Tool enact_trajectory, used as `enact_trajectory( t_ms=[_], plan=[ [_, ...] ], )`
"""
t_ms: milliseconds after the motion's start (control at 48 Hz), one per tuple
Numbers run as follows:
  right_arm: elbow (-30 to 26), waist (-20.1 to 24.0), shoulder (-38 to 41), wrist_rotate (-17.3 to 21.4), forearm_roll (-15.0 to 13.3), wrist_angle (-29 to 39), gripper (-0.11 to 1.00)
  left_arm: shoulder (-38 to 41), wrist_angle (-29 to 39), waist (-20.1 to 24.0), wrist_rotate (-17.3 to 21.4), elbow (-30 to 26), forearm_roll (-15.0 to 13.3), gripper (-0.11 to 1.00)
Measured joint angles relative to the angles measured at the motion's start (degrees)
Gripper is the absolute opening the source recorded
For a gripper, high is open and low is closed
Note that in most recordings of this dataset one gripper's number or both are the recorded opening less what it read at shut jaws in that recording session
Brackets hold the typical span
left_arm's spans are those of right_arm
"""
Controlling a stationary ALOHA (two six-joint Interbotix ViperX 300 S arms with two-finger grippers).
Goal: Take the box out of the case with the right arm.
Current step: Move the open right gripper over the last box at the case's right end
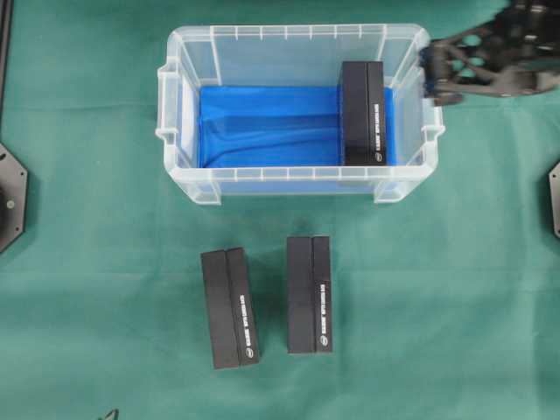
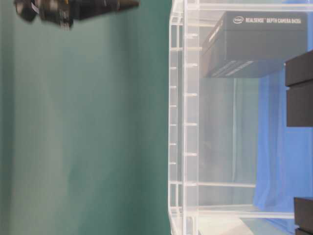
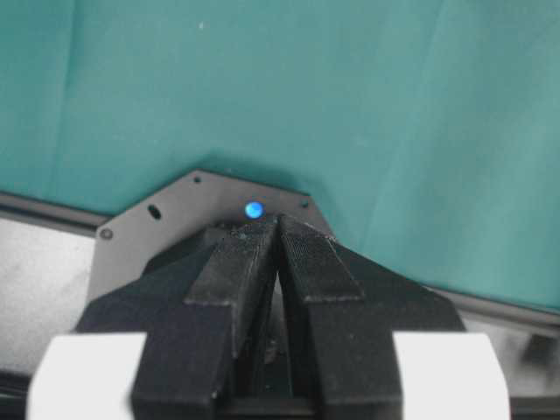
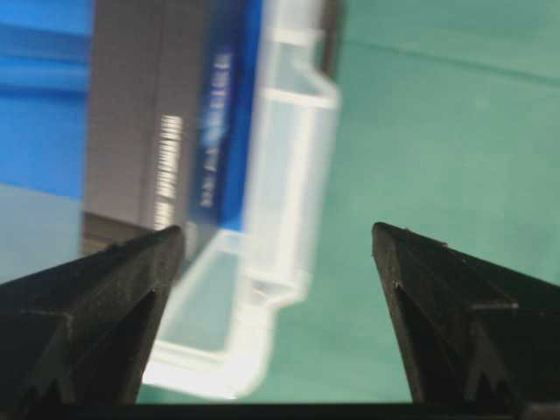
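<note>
The clear case [image 1: 184,96] with a blue lining stands at the back middle of the green cloth. A black box [image 1: 363,114] lies inside it against the right end wall, also seen through the wall at table level as the box [image 2: 259,44]. My right gripper [image 1: 430,77] hovers open just outside the case's right rim, at its upper right corner, holding nothing. In the right wrist view the gripper [image 4: 278,241] has its fingers spread wide over the case rim [image 4: 289,175], with the box [image 4: 149,114] at upper left. My left gripper [image 3: 278,220] is shut and empty.
Two more black boxes [image 1: 229,308] [image 1: 310,294] lie side by side on the cloth in front of the case. Black base plates sit at the left edge [image 1: 10,197] and right edge [image 1: 555,199]. The left gripper points at its own base plate [image 3: 175,214].
</note>
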Motion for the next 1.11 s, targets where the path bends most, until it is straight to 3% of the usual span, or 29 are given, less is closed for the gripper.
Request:
enact_trajectory(
  t_ms=[459,1105],
  plan=[
    [-11.9,1.9,12.9,-0.1,0.1,-0.4,0.89,-2.5,0.1,0.0,0.0,0.0,0.0,0.0],
    [-12.6,2.0,13.7,-0.1,-0.1,-0.1,0.89,-2.8,0.2,0.0,0.0,0.0,0.0,0.0]
  ],
)
